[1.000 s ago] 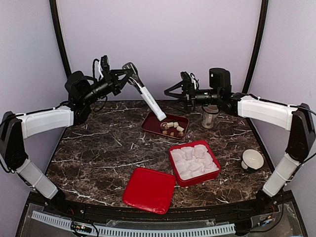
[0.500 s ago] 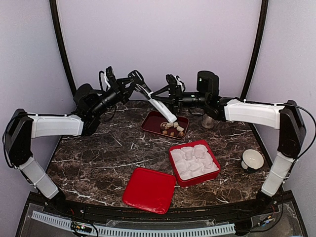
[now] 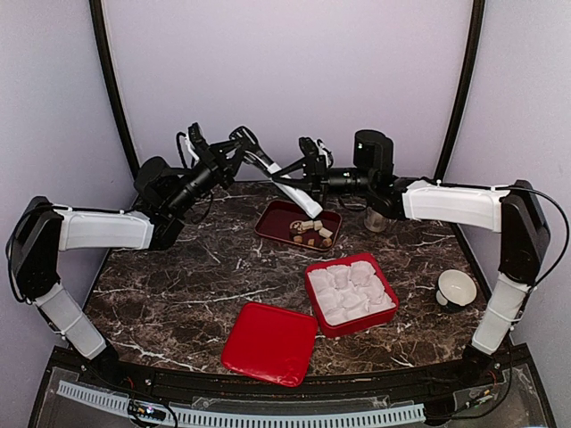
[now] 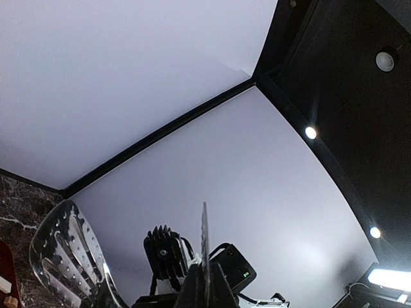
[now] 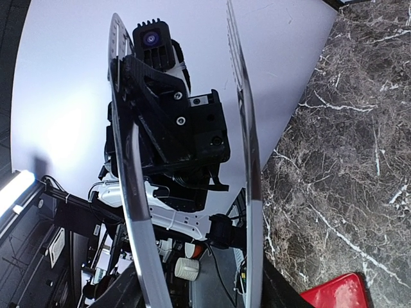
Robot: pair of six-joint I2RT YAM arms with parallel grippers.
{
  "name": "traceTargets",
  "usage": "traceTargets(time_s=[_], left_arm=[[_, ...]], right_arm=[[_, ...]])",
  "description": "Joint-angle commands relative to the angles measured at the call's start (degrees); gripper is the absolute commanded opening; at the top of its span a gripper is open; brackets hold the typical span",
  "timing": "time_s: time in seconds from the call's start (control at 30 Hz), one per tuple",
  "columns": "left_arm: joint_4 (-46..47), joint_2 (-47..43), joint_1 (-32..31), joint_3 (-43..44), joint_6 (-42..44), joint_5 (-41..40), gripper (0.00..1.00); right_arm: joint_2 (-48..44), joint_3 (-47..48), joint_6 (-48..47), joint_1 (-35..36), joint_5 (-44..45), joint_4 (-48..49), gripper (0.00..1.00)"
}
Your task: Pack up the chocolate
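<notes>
The chocolate [image 3: 309, 232], small brown, tan and cream lumps, lies in a dark red tray [image 3: 272, 223] at the back of the table. Silver tongs [image 3: 302, 201] slant down over that tray, white handle end high above the lumps. My left gripper [image 3: 239, 144] is shut on the tongs' upper end; in the left wrist view its fingers [image 4: 192, 292] pinch one thin blade edge-on, and the other perforated blade [image 4: 70, 256] stands free. My right gripper [image 3: 299, 175] is still part open round the tongs lower down, with both shiny tong arms [image 5: 131, 186] between its fingers [image 5: 119, 292].
A red box [image 3: 322, 323] lined with white crinkled paper cups sits in front of the tray, its red lid [image 3: 270, 343] lying nearer the front edge. A glass jar [image 3: 379, 212] stands behind the right arm. A white mug [image 3: 457, 288] is at the right edge.
My right gripper swung left to the tongs and partly closed round them. The left arm brought the tongs forward and lower over the tray, then held them almost still.
</notes>
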Motion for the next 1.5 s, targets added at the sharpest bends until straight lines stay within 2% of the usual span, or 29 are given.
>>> traceTargets(time_s=[0.0,0.33,0.47,0.67,0.9,0.93,1.0,1.2,1.27,1.37,1.47], left_arm=[[0.8,-1.5,-0.4,-1.4,2.4,-2.9,0.0],[-3.9,-3.9,-0.4,-3.9,3.6,-7.2,0.0],[-9.3,-6.1,-0.4,-4.8,4.6,-9.9,0.0],[-11.9,-7.3,-0.4,-5.3,5.0,-11.5,0.0],[-12.0,-6.8,-0.4,-5.0,5.3,-10.4,0.0],[-12.5,-6.8,-0.5,-4.7,5.2,-10.2,0.03],[-15.5,-7.2,-0.4,-3.7,5.8,-9.3,0.17],[-31.4,-12.9,-0.4,-2.7,10.3,-8.8,0.54],[-37.6,-16.0,-0.3,-2.9,11.9,-9.5,0.61],[-49.2,-20.3,0.0,-2.6,14.1,-11.4,0.73],[-58.8,-22.0,1.5,-1.9,16.0,-9.8,0.77]], right_arm=[[-0.8,1.7,-1.6,0.7,-0.9,1.2,0.5],[-1.5,2.5,-5.5,0.6,-1.3,-3.9,0.37],[-1.6,4.2,-9.1,0.6,-1.7,-8.4,0.41],[-2.0,4.1,-10.1,0.6,-3.0,-9.4,0.46],[-2.0,4.5,-10.5,0.6,-3.0,-10.4,0.34],[-2.1,4.4,-10.8,0.4,-3.0,-10.8,0.33],[-2.4,4.2,-11.3,-0.5,-2.9,-11.8,0.31],[-4.6,3.9,-15.8,-5.9,-1.4,-19.3,0.3],[-5.3,4.0,-17.8,-7.9,-0.8,-22.6,0.3],[-5.6,7.0,-25.6,-10.8,2.9,-33.5,0.29],[-4.0,14.1,-37.1,-12.6,10.5,-50.7,0.3]])
